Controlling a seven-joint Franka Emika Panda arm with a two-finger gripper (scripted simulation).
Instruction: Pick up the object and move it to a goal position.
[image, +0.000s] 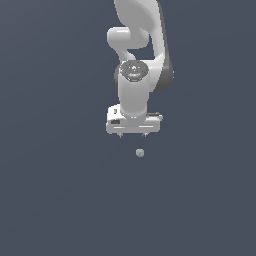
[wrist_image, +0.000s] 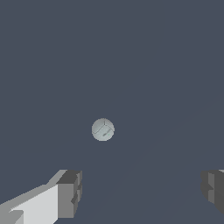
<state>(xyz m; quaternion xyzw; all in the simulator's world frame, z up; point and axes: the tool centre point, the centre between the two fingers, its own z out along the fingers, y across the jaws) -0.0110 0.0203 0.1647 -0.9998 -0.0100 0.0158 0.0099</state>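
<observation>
The hand and the little ball

The white hand (image: 132, 135) hangs with its two fingers (wrist_image: 70, 192) spread wide apart, holding nothing. The tiny pale grey-blue ball (image: 140, 153) sits just below the hand, not touching it, a bit toward the exterior view's right, on the plain dark grey floor (image: 50, 200).
</observation>
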